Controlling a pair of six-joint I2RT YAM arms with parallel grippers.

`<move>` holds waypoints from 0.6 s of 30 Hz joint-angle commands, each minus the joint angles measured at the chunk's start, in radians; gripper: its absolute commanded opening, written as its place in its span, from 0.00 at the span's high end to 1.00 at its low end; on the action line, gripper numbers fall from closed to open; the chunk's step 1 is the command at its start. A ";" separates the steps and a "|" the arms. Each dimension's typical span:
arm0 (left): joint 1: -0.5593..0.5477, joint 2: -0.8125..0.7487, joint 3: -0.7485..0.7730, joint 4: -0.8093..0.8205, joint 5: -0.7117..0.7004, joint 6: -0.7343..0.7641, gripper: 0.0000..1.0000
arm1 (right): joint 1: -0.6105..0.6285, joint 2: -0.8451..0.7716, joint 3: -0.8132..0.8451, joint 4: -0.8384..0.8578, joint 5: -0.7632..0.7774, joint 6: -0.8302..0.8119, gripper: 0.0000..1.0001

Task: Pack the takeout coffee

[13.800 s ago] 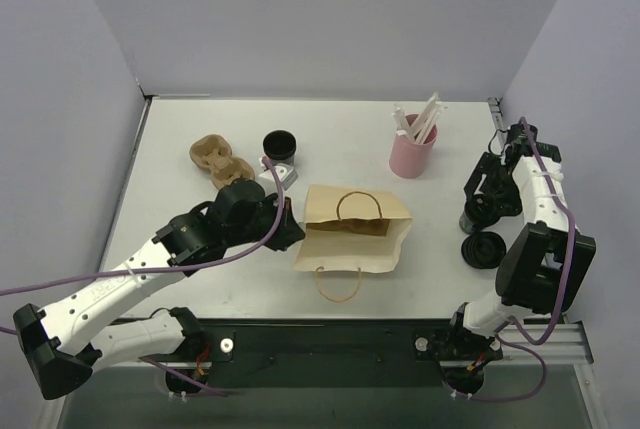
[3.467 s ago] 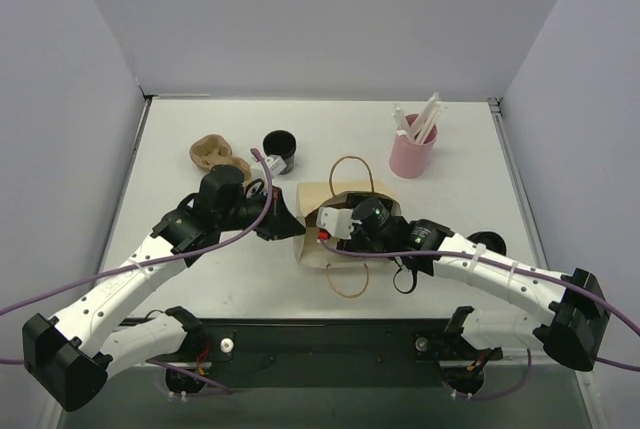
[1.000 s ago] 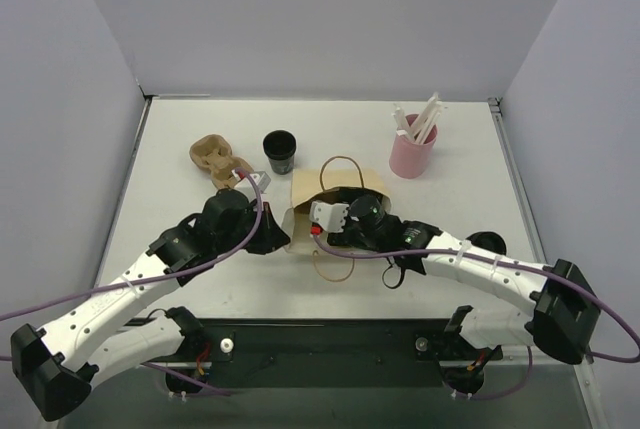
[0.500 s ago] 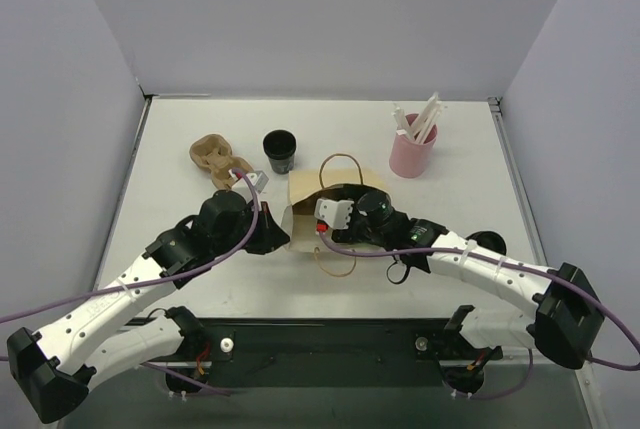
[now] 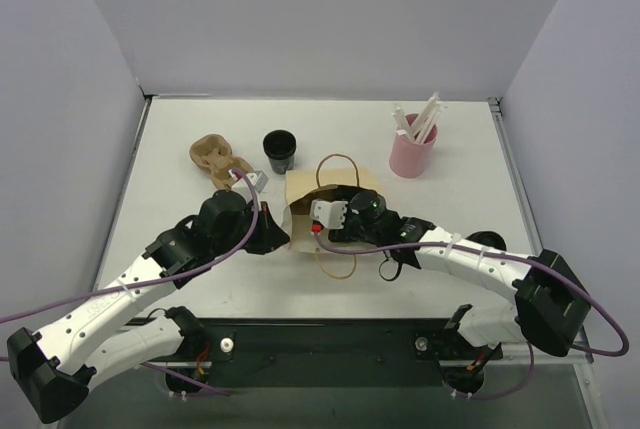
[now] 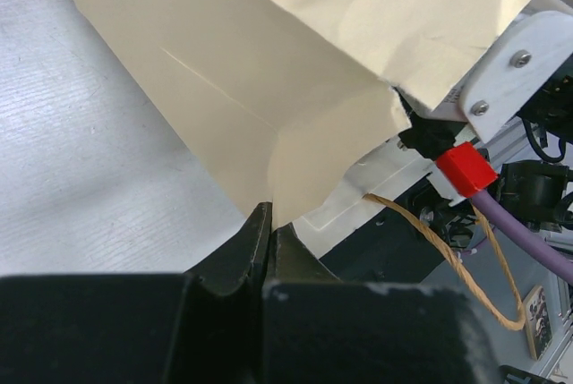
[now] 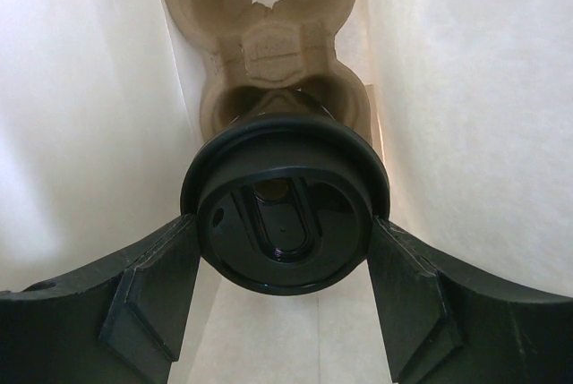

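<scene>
The paper bag (image 5: pixel 335 189) stands opened in the middle of the table. My left gripper (image 6: pixel 269 218) is shut on the bag's (image 6: pixel 269 89) near-left edge, pinching the paper flat. The right arm's wrist (image 5: pixel 365 217) reaches into the bag's mouth, so its fingers are hidden from above. In the right wrist view my right gripper (image 7: pixel 285 236) is shut on a black lidded coffee cup (image 7: pixel 286 160), a finger against each side of the lid. The cup sits in a pocket of a brown cardboard carrier (image 7: pixel 260 35) at the bag's bottom.
Another cardboard carrier (image 5: pixel 213 156) and an open black cup (image 5: pixel 280 149) stand at the back left. A pink cup of straws (image 5: pixel 412 149) is at the back right. A black lid (image 5: pixel 487 242) lies beside the right arm.
Since the earliest frame the right arm has come from the table's right side into the bag, which now stands up. Over the last second the right arm edged slightly left.
</scene>
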State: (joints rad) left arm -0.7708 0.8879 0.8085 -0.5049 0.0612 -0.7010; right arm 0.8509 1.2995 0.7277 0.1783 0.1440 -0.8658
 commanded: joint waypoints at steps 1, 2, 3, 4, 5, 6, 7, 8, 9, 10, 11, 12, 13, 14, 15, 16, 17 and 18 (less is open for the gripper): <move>-0.002 -0.009 0.014 0.019 0.031 -0.005 1.00 | -0.007 0.030 0.013 0.070 0.028 -0.007 0.71; -0.002 -0.009 0.012 0.019 0.032 -0.005 1.00 | -0.007 0.034 0.013 0.076 0.034 -0.007 0.71; -0.002 -0.010 0.009 0.020 0.034 -0.006 1.00 | -0.006 0.035 0.009 0.090 0.040 -0.006 0.71; -0.002 -0.010 0.006 0.017 0.032 -0.006 1.00 | -0.006 0.032 0.006 0.117 0.039 -0.003 0.71; -0.002 -0.013 0.004 0.013 0.032 -0.008 1.00 | -0.009 0.037 0.009 0.121 0.026 0.004 0.71; -0.002 -0.018 0.003 0.011 0.031 -0.008 1.00 | -0.009 0.047 0.010 0.121 0.034 0.004 0.71; -0.002 -0.020 0.001 0.011 0.029 -0.009 1.00 | -0.009 0.061 0.010 0.125 0.042 -0.001 0.71; -0.002 -0.023 0.001 0.011 0.031 -0.009 1.00 | -0.010 0.064 0.007 0.134 0.042 -0.001 0.71; -0.001 -0.024 0.001 0.009 0.031 -0.011 1.00 | -0.013 0.066 0.001 0.150 0.042 -0.001 0.71; -0.002 -0.023 0.001 0.006 0.031 -0.011 1.00 | -0.013 0.073 -0.001 0.148 0.040 0.005 0.71; -0.001 -0.023 0.000 0.006 0.032 -0.011 1.00 | -0.013 0.079 0.001 0.147 0.046 0.005 0.71; -0.002 -0.023 -0.002 0.005 0.034 -0.011 1.00 | -0.015 0.084 -0.002 0.151 0.048 0.008 0.71; -0.001 -0.023 -0.002 0.005 0.034 -0.012 1.00 | -0.015 0.089 -0.007 0.156 0.048 0.013 0.71; -0.002 -0.024 -0.005 0.005 0.035 -0.014 1.00 | -0.015 0.090 -0.010 0.161 0.046 0.022 0.70; -0.002 -0.024 -0.006 0.003 0.035 -0.014 1.00 | -0.016 0.098 -0.013 0.162 0.046 0.025 0.70; -0.001 -0.026 -0.008 0.003 0.037 -0.015 1.00 | -0.018 0.101 -0.016 0.165 0.046 0.027 0.70; -0.002 -0.029 -0.011 0.003 0.037 -0.015 1.00 | -0.018 0.103 -0.017 0.170 0.045 0.028 0.69; -0.001 -0.029 -0.011 0.002 0.037 -0.015 1.00 | -0.019 0.109 -0.022 0.182 0.049 0.033 0.69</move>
State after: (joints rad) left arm -0.7708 0.8814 0.8017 -0.5060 0.0685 -0.7036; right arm 0.8490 1.3888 0.7273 0.3042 0.1783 -0.8650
